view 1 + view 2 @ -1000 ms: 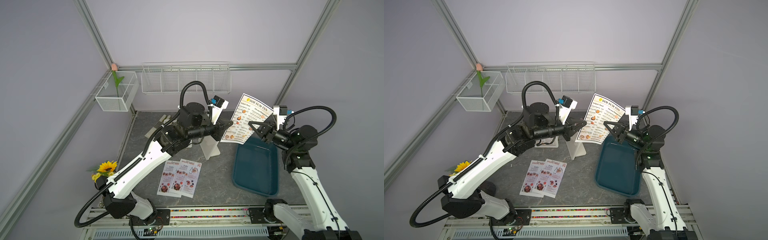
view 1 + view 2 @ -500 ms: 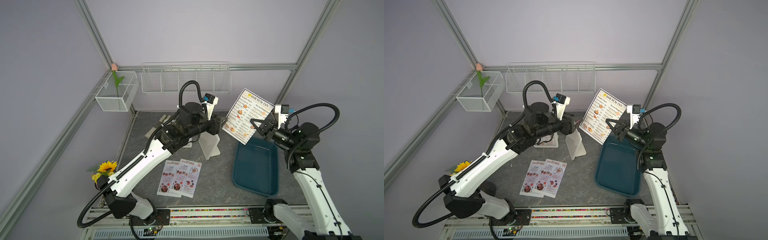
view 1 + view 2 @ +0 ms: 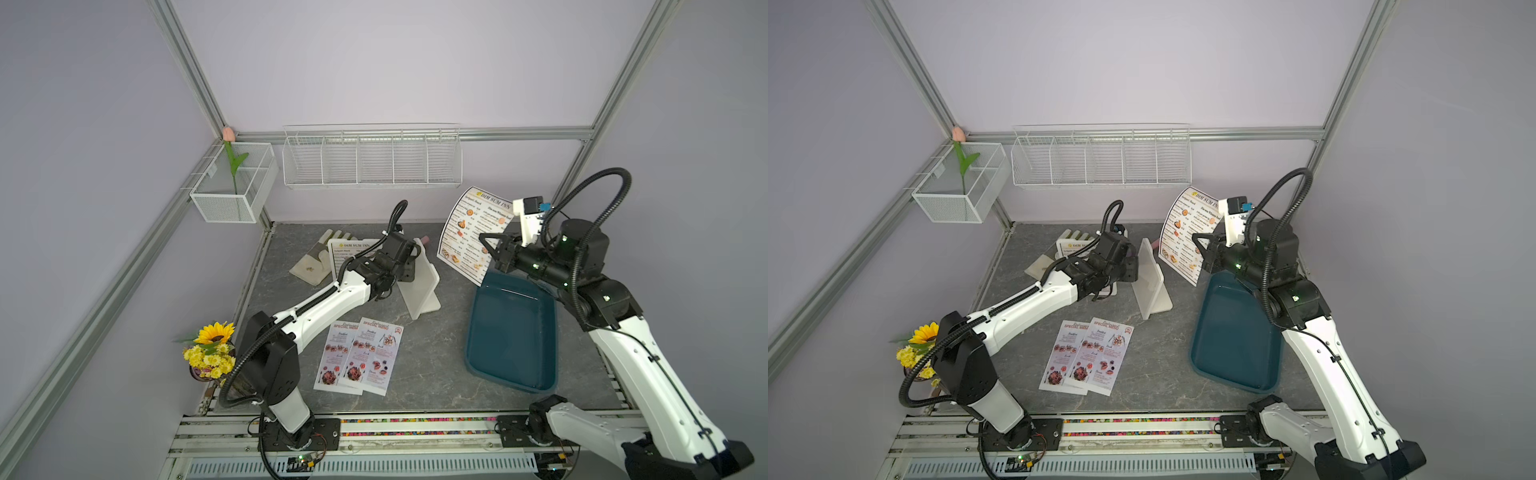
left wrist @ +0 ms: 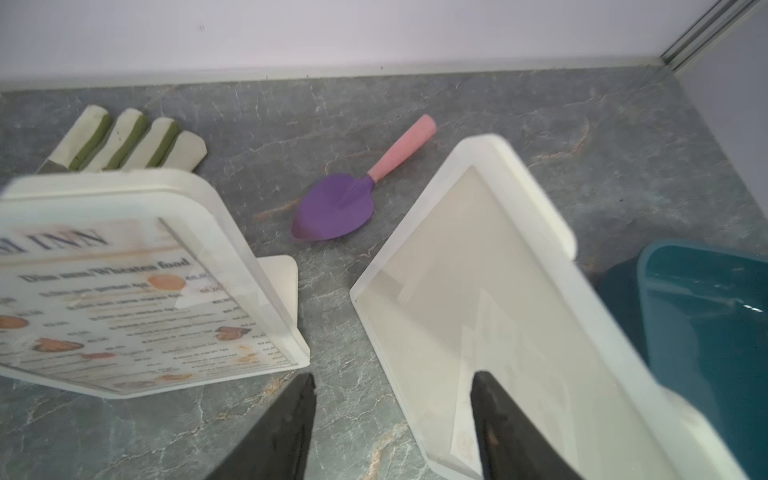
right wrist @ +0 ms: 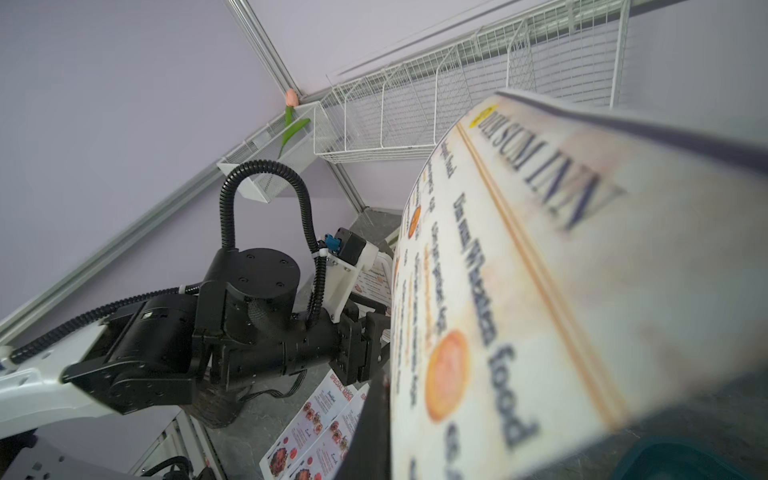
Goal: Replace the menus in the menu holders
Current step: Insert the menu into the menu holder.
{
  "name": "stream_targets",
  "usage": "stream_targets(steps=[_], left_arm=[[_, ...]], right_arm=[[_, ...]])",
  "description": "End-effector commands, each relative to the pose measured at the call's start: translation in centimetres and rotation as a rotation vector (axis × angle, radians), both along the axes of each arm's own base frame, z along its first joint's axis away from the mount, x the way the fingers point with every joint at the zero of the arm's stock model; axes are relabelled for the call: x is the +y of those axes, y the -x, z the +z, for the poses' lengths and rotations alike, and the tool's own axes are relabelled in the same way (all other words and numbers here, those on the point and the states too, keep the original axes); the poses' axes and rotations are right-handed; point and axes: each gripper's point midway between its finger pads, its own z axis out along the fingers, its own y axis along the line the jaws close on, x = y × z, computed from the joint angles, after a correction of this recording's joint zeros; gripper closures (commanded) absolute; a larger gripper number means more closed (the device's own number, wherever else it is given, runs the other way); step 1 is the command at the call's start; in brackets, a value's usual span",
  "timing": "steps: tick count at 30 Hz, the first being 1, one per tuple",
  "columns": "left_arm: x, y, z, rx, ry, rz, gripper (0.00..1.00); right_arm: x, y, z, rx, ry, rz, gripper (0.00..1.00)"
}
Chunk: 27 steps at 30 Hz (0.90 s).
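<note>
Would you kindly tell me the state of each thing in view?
Left gripper: open, holding nothing.
Right gripper: shut on the white DIM SUM INN paper menu, lifted.
White plastic menu holder at centre: standing, empty.
Second white holder: standing, DIM SUM INN menu inside.
Two pinkish SPECIAL MENU sheets: flat, overlapping.
Dark teal tray: empty.

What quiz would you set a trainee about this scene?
1. True or false: the right gripper holds a Dim Sum Inn menu.
2. Which gripper is open? A) left gripper; B) right gripper; C) neither.
3. How many Special Menu sheets lie on the table?
Key: 1 true; 2 A; 3 two.
</note>
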Motion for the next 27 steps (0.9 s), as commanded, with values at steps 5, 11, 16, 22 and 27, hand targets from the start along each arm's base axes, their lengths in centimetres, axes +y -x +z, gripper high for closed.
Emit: stream_targets(steps=[5,11,16,22,27], left_arm=[[2.6,0.8,2.6,-0.043,-0.004,0.086,0.38],[3.8,2.1,2.5,-0.033,0.004,0.092,0.38],[3.8,2.4,2.1,-0.024,0.001,0.087,0.38],[3.6,2.5,1.7,-0.012,0.009,0.077,0.38],[3.6,2.6,1.7,-0.011,0.012,0.079,0.38]], right_arm=[[0.5,-1.1,-3.4,0.081,0.168,-0.093,0.94],[1.3,-1.7,-4.1,0.093,0.181,-0.085,0.93],[1.4,-2.0,-3.1,0.068,0.161,-0.092,0.93],[2.1,-1.3,-1.6,0.049,0.128,-0.053,0.93],[2.1,-1.0,-1.8,0.052,0.120,-0.052,0.93]])
